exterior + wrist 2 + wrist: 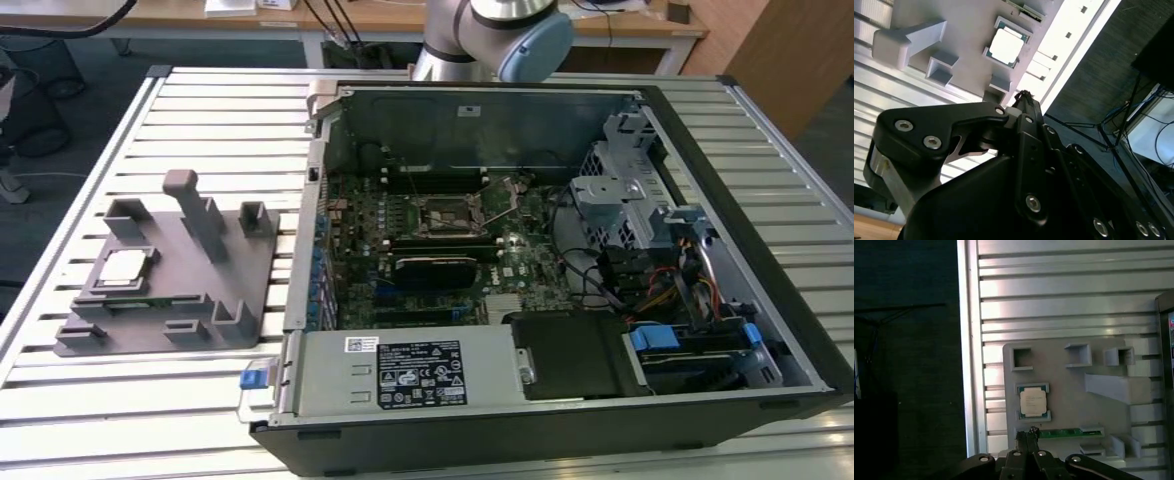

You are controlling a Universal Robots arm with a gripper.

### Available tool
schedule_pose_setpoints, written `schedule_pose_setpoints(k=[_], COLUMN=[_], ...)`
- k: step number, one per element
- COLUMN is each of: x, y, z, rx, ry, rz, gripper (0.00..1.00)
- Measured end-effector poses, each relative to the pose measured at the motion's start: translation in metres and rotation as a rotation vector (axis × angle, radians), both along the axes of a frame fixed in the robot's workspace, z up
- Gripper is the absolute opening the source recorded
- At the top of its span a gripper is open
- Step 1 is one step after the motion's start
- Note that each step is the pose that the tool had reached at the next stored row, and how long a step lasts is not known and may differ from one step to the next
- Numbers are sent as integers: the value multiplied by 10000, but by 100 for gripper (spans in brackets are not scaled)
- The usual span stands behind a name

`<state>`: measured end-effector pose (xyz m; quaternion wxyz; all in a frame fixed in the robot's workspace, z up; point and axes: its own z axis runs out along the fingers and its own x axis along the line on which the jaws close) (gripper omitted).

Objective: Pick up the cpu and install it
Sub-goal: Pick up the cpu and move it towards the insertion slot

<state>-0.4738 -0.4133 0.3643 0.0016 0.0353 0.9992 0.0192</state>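
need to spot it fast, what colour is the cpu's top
The cpu top is shiny silver-grey; shows best in the first wrist view.

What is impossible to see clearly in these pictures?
cpu top: washed out by glare in the second wrist view.
Motherboard socket: too small in the exterior view to tell whether it is open.
Green strip: one end hidden behind the gripper in the first wrist view.
Arm: cut off by the exterior view's top edge.

Your arm (514,40) is cut off by the exterior view's top edge, with one joint showing beyond the computer case (534,440). In the first wrist view the gripper (1027,432) covers part of the green circuit strip (1069,432).
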Motion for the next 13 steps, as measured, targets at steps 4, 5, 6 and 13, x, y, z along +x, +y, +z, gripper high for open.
schedule_pose_setpoints(k=[4, 5, 6, 13], x=[6, 7, 7, 7], y=[0, 0, 0, 0], z=[-74, -91, -109, -237], rx=[-1, -2, -2, -1], ry=[41, 45, 46, 46], rz=[451, 553, 578, 432], gripper=[24, 24, 30, 58])
